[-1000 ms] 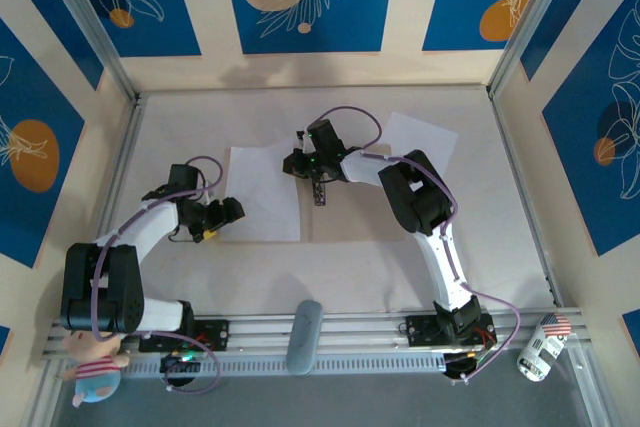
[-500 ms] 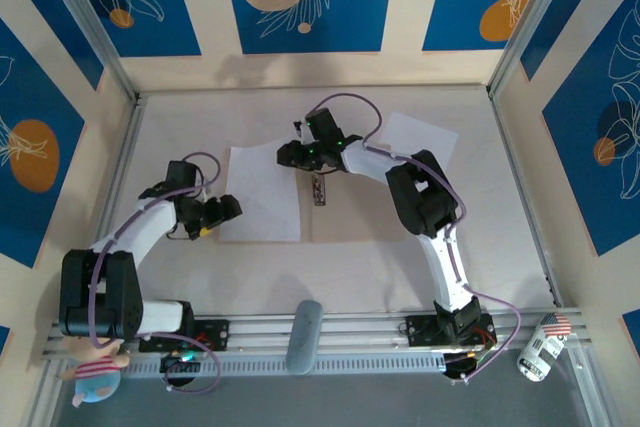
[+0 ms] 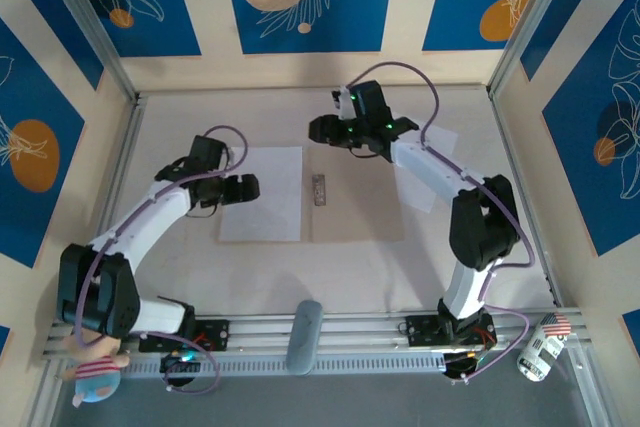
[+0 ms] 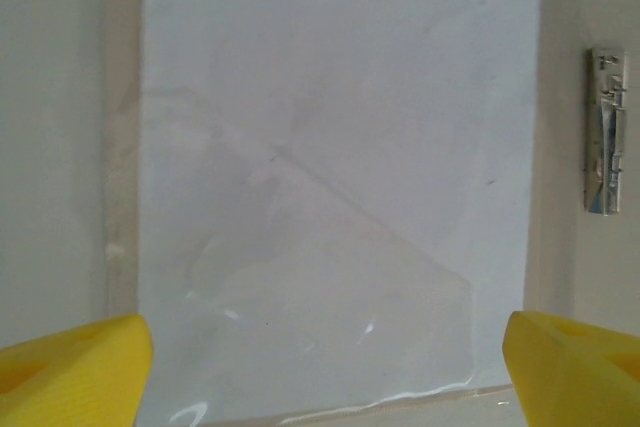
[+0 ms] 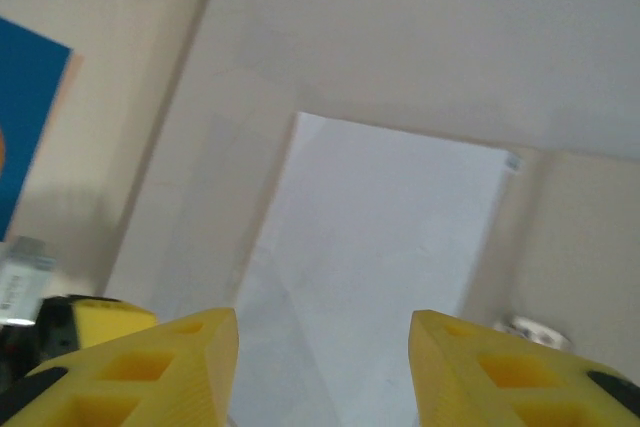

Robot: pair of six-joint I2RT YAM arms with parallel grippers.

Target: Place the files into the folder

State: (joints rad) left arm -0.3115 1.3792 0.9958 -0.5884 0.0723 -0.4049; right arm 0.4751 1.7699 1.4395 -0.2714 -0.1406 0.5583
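Two white sheets, judged thin, limp and light. The left sheet (image 3: 265,192) lay flat on the open tan folder (image 3: 355,215); the right sheet (image 3: 415,190) lay by its right edge. Best pinched at a free edge. The left gripper (image 3: 240,188) and right gripper (image 3: 322,132) stood apart-jawed, empty.

The right arm (image 3: 435,169) covers the middle of one sheet (image 3: 444,139); the other sheet (image 4: 330,167) runs off the left wrist view's top edge and hides most of the left panel of the folder (image 3: 355,212).

Plush doll (image 3: 95,372), striped can (image 3: 540,346), grey handle (image 3: 304,335)
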